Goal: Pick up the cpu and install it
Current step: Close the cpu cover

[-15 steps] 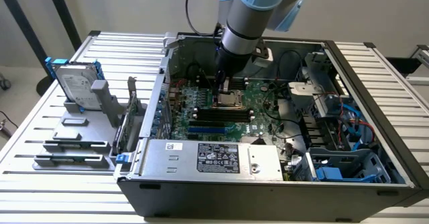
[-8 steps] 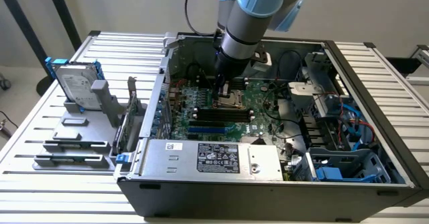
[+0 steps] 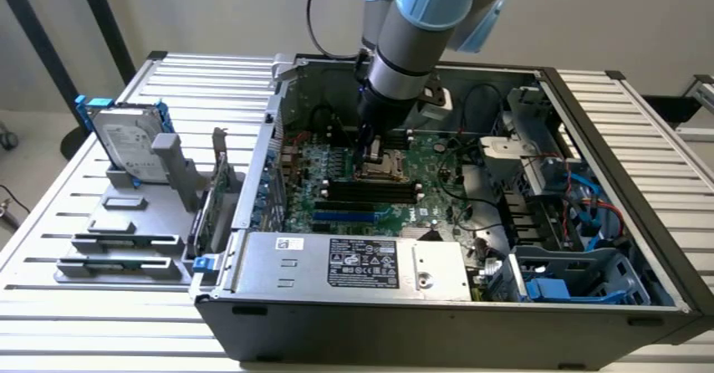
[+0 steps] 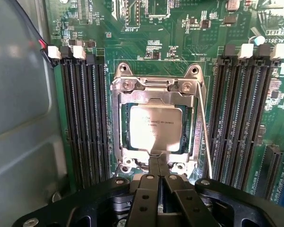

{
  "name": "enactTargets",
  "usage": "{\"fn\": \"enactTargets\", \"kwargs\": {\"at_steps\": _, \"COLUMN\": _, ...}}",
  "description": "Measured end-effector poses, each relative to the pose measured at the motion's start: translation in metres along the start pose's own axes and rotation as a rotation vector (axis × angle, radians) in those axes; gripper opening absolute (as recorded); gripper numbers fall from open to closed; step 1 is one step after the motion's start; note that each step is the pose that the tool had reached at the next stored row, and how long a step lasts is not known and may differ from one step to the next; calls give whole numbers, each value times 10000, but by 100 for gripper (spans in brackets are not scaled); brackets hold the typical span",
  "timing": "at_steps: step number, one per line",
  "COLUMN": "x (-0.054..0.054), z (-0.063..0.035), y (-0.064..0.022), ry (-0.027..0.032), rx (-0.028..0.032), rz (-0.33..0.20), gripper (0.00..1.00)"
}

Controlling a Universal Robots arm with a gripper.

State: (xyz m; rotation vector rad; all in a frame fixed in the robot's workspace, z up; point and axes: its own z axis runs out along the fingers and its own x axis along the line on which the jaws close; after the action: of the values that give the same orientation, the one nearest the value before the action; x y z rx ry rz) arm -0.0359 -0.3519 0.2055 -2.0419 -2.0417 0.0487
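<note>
Silver-grey metal top of the small flat square cpu lying level inside the motherboard socket, framed by the bright steel load plate, with a thin wire lever running along one side. Black two-fingered hand clenched and empty, tips pressed together just at the plate's near tab, perhaps touching it, though hard to say from so steep an angle. Could go wrong through a sideways slip of those narrow tips, off the tab and onto the chip's lid or the green circuit board, scratching one or knocking small parts on the other. Could also fail if pressed down with the lever unhooked, letting the plate spring up and the chip lift from its seat. Little margin either side, with rows of long black memory slots close by the socket. Around it, an open dark-grey computer tower lying on its side on a slatted metal bench. Silver hard drive with blue rails propped upright on grey plastic holder blocks toward the exterior view's left, well apart from the socket. Pale wall behind, black stand legs in the corner.
</note>
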Motion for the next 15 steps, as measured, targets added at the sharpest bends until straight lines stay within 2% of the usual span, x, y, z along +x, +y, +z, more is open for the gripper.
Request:
{"fn": "enactTargets", "kwargs": {"at_steps": 3, "x": -18, "z": -48, "y": -40, "ry": 22, "rx": 19, "rz": -1, "gripper": 11}}
{"fn": "enactTargets", "kwargs": {"at_steps": 5, "x": -31, "z": -67, "y": -86, "ry": 61, "rx": 29, "rz": -8, "gripper": 11}}
{"fn": "enactTargets", "kwargs": {"at_steps": 11, "x": -51, "z": -107, "y": -218, "ry": 231, "rx": 73, "rz": -36, "gripper": 11}}
{"fn": "enactTargets", "kwargs": {"at_steps": 15, "x": -52, "z": -106, "y": -232, "ry": 232, "rx": 75, "rz": -36, "gripper": 11}}
